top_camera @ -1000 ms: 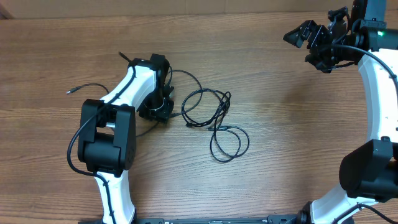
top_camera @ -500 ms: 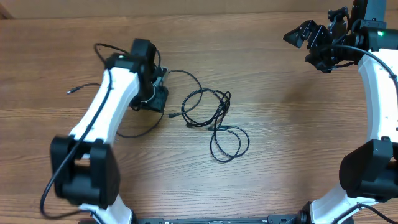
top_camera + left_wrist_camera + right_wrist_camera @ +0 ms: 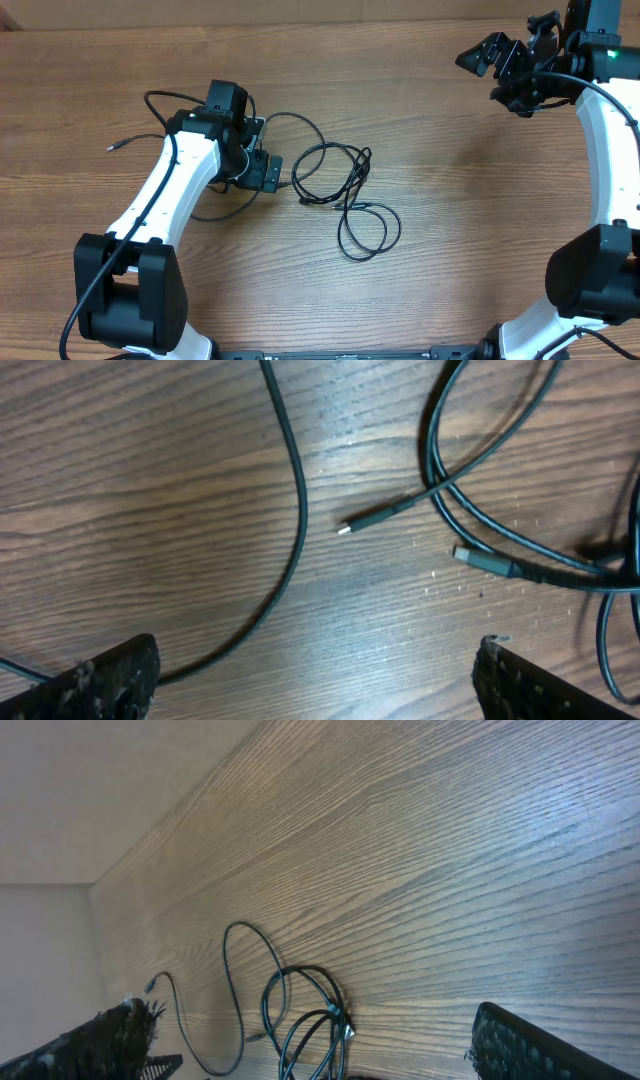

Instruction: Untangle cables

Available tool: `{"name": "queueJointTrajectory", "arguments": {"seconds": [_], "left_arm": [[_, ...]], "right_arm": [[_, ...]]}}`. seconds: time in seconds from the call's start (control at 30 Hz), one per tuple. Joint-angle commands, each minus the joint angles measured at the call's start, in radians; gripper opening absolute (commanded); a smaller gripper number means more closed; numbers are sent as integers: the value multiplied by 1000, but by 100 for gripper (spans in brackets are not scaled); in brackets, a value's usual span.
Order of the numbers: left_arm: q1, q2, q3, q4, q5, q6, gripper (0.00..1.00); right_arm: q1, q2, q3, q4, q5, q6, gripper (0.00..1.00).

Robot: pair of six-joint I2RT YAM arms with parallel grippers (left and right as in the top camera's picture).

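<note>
Cables (image 3: 345,190) lie on the wooden surface (image 3: 460,250) near centre: overlapping loops, with one loose strand arcing off to the left. Left gripper (image 3: 315,675) sits just left of the loops, jaws wide, holding nothing; a strand runs on the wood below it. Right gripper (image 3: 310,1040) hangs at the far right, well apart — wide, empty.

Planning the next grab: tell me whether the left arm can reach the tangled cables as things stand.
Probably yes: the left gripper, jaws open and empty, sits right beside the cables, with only bare table between.
</note>
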Motion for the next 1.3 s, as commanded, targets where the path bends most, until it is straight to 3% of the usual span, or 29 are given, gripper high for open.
{"name": "queueJointTrajectory", "arguments": {"seconds": [0.0,0.17,0.37,0.77,0.97,1.1,1.2,1.27], "left_arm": [[19,-1,-14,36,-59,-133,100],[41,-1,-17,69,-112,-334,100],[44,-1,-32,61,-111,-119,100],[44,0,-77,117,-113,-122,100],[44,0,-93,136,-89,-267,100],[44,0,-93,101,126,-346,100],[45,0,-93,115,53,-361,100],[46,0,-93,105,-29,-500,100]], "right_arm": [[-1,-32,9,4,7,-11,100],[-1,-32,9,4,7,-10,100],[-1,-32,9,4,7,-10,100],[-1,-32,9,4,7,-10,100],[-1,-32,9,4,7,-10,100],[-1,-32,9,4,7,-11,100],[-1,-32,9,4,7,-10,100],[-1,-32,9,4,7,-10,100]]}}
